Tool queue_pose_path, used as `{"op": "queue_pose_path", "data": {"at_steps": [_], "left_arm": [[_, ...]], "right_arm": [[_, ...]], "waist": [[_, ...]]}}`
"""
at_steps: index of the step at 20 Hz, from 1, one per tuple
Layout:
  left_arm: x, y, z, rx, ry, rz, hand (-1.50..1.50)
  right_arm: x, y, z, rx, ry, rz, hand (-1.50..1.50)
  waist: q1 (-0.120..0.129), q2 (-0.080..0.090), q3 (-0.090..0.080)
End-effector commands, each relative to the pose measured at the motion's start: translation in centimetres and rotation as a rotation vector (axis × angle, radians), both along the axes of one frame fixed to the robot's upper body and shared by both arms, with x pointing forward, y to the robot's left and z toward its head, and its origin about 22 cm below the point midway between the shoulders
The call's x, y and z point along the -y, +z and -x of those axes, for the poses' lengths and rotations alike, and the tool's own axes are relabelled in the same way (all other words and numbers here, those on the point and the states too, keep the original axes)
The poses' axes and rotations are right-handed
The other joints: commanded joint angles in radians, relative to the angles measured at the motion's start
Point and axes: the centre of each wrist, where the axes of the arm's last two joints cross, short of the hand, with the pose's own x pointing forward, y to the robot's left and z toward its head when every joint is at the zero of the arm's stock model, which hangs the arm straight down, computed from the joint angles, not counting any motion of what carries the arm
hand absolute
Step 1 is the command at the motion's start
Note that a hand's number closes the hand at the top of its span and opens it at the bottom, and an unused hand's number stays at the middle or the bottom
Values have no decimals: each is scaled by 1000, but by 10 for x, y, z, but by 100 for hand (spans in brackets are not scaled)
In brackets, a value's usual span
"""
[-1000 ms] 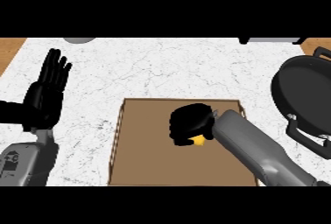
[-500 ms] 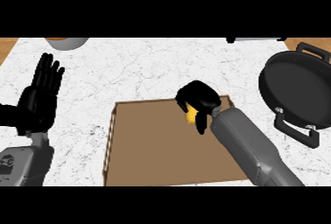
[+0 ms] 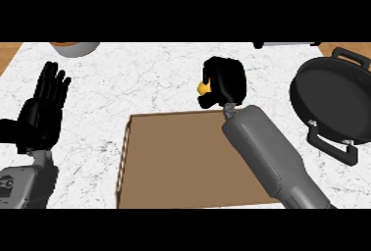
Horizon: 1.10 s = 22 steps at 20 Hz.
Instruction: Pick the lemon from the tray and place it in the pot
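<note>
My right hand (image 3: 223, 81) is curled round the yellow lemon (image 3: 203, 87), of which only a small patch shows at the hand's left side. The hand hangs over the white counter just beyond the far edge of the brown tray (image 3: 181, 162). The black pot (image 3: 334, 100), with two handles, stands to the right of the hand, some way apart from it. My left hand (image 3: 42, 112) rests open at the left edge, fingers up.
A bowl (image 3: 74, 47) sits at the counter's far left edge. Part of a grey object (image 3: 286, 44) shows at the far right edge. Wooden surface borders the marble counter (image 3: 138, 83) at both far corners.
My right hand has carried the lemon up off the tray and away, now past the tray's far edge and nearer the pot. The left hand has kept its pose.
</note>
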Motion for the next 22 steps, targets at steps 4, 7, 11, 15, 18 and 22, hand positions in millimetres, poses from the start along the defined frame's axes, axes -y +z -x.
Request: {"op": "queue_pose_path", "data": {"at_steps": [4,7,11,15,18,22], "left_arm": [[-2,3,9,1,-22,7,0],[0,5,1,14,-24,2,0],[13,15,12,25,-34,-2,0],[19,3,5,24,-37,-5,0],[6,-4,7,21,-46,15,0],[16,24,-8,21,-52,2,0]], "right_arm": [[24,62,10,274,-370,-60,150],[48,74,34,312,-437,-66,150],[103,81,63,289,-538,-11,150],[166,99,73,229,-574,0,150],[199,90,90,190,-618,37,150],[257,83,97,243,-646,-26,150]], "waist": [[14,4,4],[18,17,4],[32,18,5],[45,28,5],[51,30,5],[59,32,5]]}}
